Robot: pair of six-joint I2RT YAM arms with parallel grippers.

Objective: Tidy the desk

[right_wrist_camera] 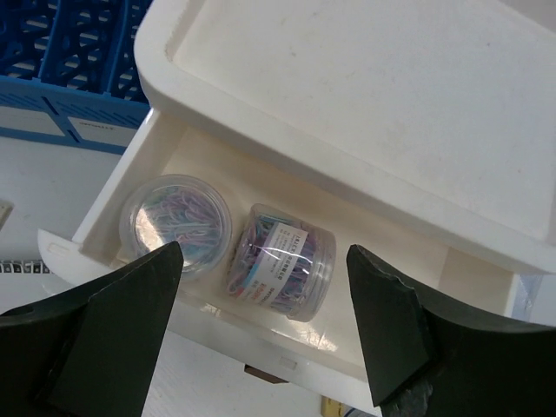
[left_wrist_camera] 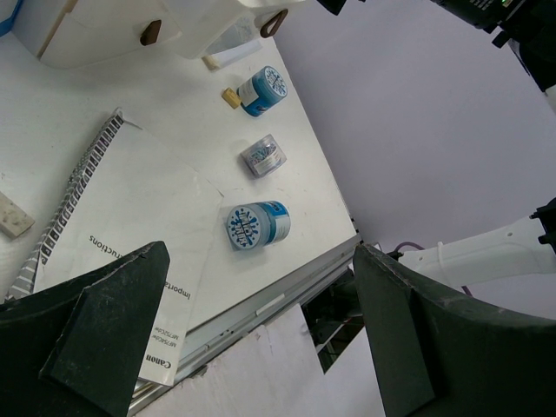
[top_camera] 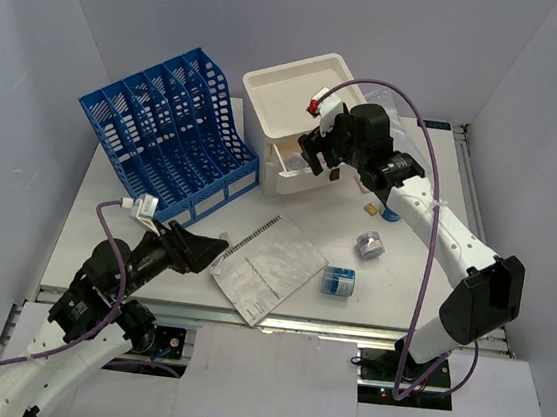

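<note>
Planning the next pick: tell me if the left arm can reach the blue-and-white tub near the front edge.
Probably yes: the left claw stands open, only the flat booklet lies between it and the tub, and the right arm is off at the drawer box.

This is looking like a robotics lab cell dressed up as an office. Plain white walls (top_camera: 34, 60) are closing in the rail-edged desk (top_camera: 391, 282), and the left arm (top_camera: 98, 289) and right arm (top_camera: 446, 238) are standing bolted at its near edge. Office goods are gathering around the white drawer box (top_camera: 291, 99): a blue file rack (top_camera: 167, 125) is standing just left of it, a Canon booklet (top_camera: 267, 266) is lying in front of it, and tubs of coloured paper clips (right_wrist_camera: 282, 259) are lying in its open drawer.
</note>
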